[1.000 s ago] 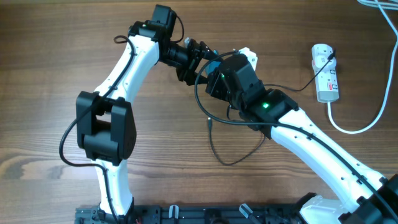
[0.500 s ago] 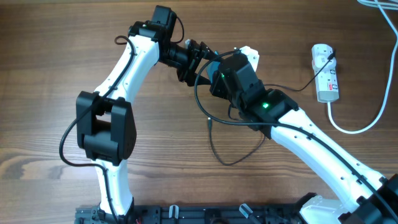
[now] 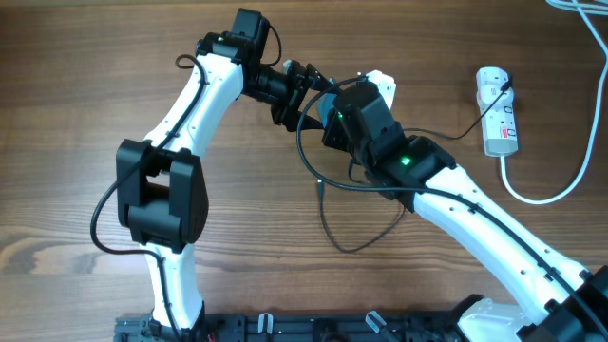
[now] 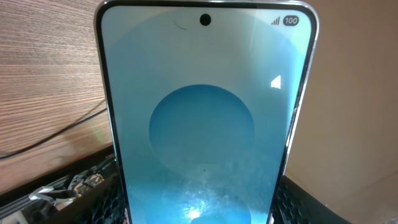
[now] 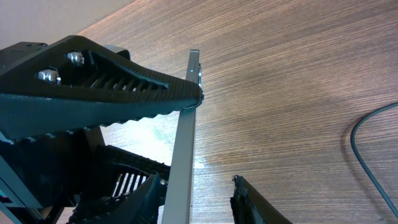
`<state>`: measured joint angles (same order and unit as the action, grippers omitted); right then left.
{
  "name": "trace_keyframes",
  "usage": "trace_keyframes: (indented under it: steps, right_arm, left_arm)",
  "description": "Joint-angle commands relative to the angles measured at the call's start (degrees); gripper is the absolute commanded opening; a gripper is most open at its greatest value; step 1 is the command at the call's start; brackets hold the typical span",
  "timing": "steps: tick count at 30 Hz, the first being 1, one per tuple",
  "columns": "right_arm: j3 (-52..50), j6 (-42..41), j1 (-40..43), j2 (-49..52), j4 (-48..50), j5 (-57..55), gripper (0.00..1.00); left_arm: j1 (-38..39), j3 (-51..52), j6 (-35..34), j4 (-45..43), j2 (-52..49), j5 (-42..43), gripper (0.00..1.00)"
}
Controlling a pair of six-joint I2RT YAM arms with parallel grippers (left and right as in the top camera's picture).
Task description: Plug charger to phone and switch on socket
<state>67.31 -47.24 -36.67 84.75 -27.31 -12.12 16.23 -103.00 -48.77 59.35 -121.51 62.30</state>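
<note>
The right tool (image 5: 194,183) has been narrowing its jaws over the last second and has barely moved in the overhead frame. It now straddles the thin edge of the phone (image 4: 202,118). In its own wrist view a gap still shows between one finger (image 5: 244,198) and that edge, so it reads as closing in rather than clamped. The left tool (image 3: 309,92) has not altered. It stays clenched on the phone's lower end, and its ribbed pads (image 4: 297,200) press the sides while the turquoise screen stands upright and fills its wrist view. In the overhead view the phone sits in the upper middle, held above the surface (image 3: 76,114) between the two wrists. Further out, the charger (image 3: 320,211) has not moved. Its black cable loops across the lower middle of the frame, and the connector (image 3: 321,188) lies loose on the wood just below the right wrist, held by neither arm. The socket (image 3: 498,119) rests at the upper right, well apart from both arms and untouched. The change probably means the right arm is taking a second hold on the phone, either to steady it or to take it over. If so, plugging has not begun. One tool must still pick up the connector, and the socket's switch comes after that.
</note>
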Motion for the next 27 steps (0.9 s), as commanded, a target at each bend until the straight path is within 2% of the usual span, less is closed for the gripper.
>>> trace_keyframes:
  steps: [1,11,14,21,23,25,27]
  right_arm:
    - [0.94,0.61,-0.02,0.57,0.15,-1.42,0.36]
    - [0.94,0.57,-0.02,1.05,0.24,-1.29,0.16]
    - [0.94,0.52,-0.02,1.05,0.26,-0.61,0.05]
    - [0.94,-2.89,-0.02,0.96,0.39,0.17,0.05]
    - [0.96,-4.96,-0.02,0.85,0.46,0.17,0.04]
    - [0.96,-10.69,-0.02,0.42,0.46,0.17,0.04]
    - [0.96,-15.96,0.0,-0.37,0.48,0.11,0.04]
  left_arm:
    - [0.17,-0.09,0.13,0.04,0.0,2.8,0.62]
    - [0.17,-0.09,0.13,0.22,0.0,2.84,0.62]
    - [0.17,-0.09,0.13,0.22,0.0,2.84,0.62]
    - [0.17,-0.09,0.13,0.17,0.0,2.82,0.63]
    - [0.17,-0.09,0.13,-0.07,0.0,2.8,0.68]
    - [0.17,-0.09,0.11,-1.29,0.0,2.78,1.0]
    - [0.17,-0.09,0.11,-2.08,0.0,2.78,1.0]
